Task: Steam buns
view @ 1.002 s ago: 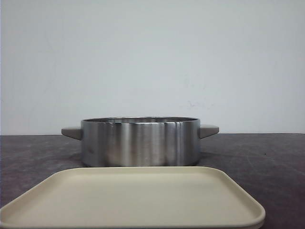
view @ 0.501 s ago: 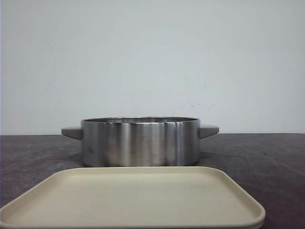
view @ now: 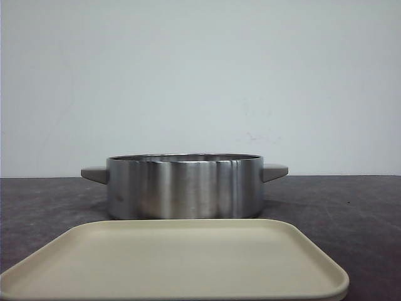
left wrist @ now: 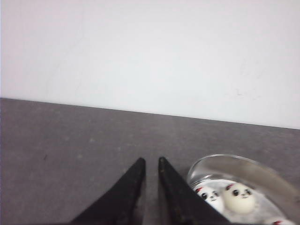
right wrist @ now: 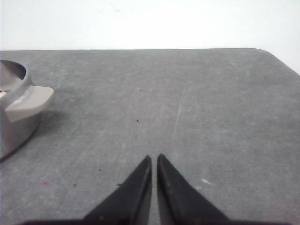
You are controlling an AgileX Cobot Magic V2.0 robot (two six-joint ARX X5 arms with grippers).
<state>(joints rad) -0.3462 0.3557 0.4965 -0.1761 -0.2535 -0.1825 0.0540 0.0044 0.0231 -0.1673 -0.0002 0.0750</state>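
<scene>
Nearest the camera, before the round steel pot (view: 183,185), lies a bare beige rectangular plastic tray (view: 175,263). White panda-faced buns (left wrist: 239,197) already sit inside the pot. Both end effectors (left wrist: 151,165) (right wrist: 154,161) hover nearly closed, empty; loading seems done.
</scene>
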